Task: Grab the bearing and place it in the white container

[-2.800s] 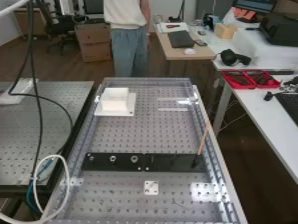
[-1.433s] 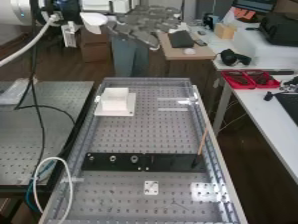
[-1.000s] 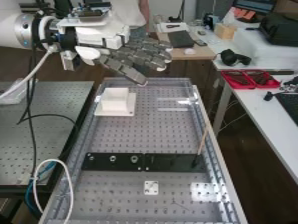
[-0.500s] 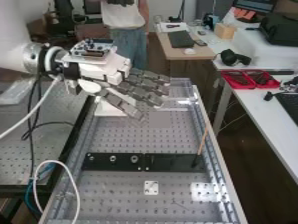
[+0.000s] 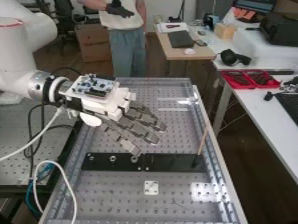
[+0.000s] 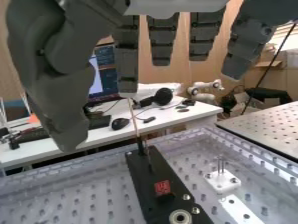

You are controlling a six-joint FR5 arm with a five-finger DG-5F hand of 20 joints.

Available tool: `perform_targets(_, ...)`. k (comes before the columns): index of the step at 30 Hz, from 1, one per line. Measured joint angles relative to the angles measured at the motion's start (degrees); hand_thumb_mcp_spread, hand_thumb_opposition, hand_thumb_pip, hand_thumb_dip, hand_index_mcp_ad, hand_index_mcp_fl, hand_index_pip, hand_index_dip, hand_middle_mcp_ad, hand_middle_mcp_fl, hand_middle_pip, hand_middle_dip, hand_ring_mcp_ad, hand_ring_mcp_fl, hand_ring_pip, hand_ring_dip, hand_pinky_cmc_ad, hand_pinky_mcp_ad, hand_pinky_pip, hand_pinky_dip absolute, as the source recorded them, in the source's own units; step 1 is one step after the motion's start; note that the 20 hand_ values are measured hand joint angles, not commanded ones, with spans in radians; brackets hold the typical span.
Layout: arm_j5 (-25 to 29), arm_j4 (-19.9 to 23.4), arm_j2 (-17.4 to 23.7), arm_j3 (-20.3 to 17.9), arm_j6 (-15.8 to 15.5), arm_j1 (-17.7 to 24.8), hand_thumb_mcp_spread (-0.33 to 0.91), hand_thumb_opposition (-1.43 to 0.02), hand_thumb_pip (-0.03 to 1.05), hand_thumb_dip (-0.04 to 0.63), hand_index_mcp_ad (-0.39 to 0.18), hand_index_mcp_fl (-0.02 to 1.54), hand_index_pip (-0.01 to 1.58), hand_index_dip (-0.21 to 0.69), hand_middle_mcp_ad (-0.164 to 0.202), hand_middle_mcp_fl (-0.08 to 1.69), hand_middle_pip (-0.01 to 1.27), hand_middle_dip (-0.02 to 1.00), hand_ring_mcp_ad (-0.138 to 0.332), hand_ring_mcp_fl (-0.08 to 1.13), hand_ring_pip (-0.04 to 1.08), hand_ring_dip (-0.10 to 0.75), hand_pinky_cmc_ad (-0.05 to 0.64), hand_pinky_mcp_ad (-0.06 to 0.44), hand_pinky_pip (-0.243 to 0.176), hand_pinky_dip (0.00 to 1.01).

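One robot hand [image 5: 116,106], its fingers spread wide and empty, is being held near the black plate [image 5: 174,161] where the ring-shaped bearing [image 6: 172,217] is being supported, so a slow, centred descent is being called for.

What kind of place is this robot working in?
Probably a robotics lab or workshop: there's a perforated metal bench, a robot hand with an exposed circuit board behind it, and a desk with a computer screen.
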Motion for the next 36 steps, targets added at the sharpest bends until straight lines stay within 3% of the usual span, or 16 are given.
perform_targets(9,-5.3,2.1,-3.6,0.1,-1.1,-3.8,0.35,-0.82,0.58,0.190,-0.089,0.09,1.14,0.044,0.068,0.00,0.14,0.15,0.185,0.00,0.09,0.087,0.449,0.330,-0.106,0.25)
perform_targets(14,-8.2,3.6,-5.6,0.5,-2.2,-5.5,0.35,-0.83,0.58,0.206,-0.089,0.05,1.23,0.087,0.068,0.00,0.14,0.15,0.185,0.00,0.09,0.087,0.449,0.330,-0.106,0.24)
perform_targets(18,-11.0,4.0,-7.5,1.5,-3.6,-7.0,0.37,-0.85,0.65,0.222,-0.091,0.02,1.33,0.108,0.070,0.00,0.14,0.15,0.176,0.00,0.09,0.087,0.433,0.330,-0.106,0.24)
perform_targets(27,-16.5,3.3,-10.1,3.6,-6.1,-10.2,0.39,-0.90,0.65,0.269,-0.108,0.01,1.39,0.187,0.066,0.00,0.14,0.15,0.176,0.00,0.09,0.087,0.431,0.321,-0.106,0.19)
perform_targets(36,-19.2,3.5,-11.2,4.0,-7.9,-11.6,0.39,-0.90,0.65,0.269,-0.113,0.01,1.41,0.218,0.066,0.00,0.13,0.15,0.176,0.00,0.09,0.087,0.431,0.319,-0.106,0.18)
